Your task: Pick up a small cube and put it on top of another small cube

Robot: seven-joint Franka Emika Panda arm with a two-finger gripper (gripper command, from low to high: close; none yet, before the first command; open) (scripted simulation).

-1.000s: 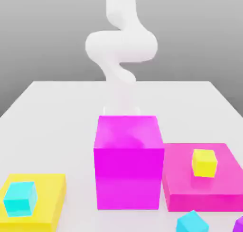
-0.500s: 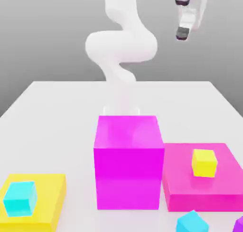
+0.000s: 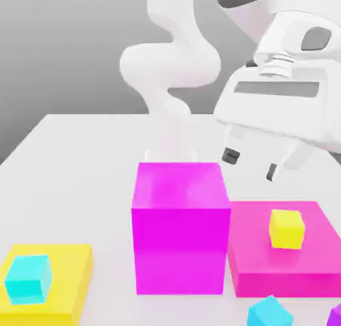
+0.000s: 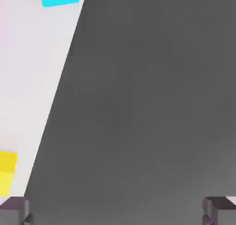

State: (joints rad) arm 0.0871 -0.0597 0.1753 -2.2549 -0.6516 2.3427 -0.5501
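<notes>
In the exterior view the claw (image 3: 250, 165) hangs empty, jaws wide apart, above the magenta slab (image 3: 266, 271). The nearest small cyan cube (image 3: 270, 313) sits on the white counter (image 3: 80, 165) toward five o'clock; the other cyan cube (image 3: 27, 278) rests on the yellow slab (image 3: 73, 265) toward eight o'clock.

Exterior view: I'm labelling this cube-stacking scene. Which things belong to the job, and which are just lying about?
Job: cyan cube on the yellow slab; cyan cube at the front edge; open tool.

Lying about: big magenta block; yellow cube; magenta slab; purple cube.
</notes>
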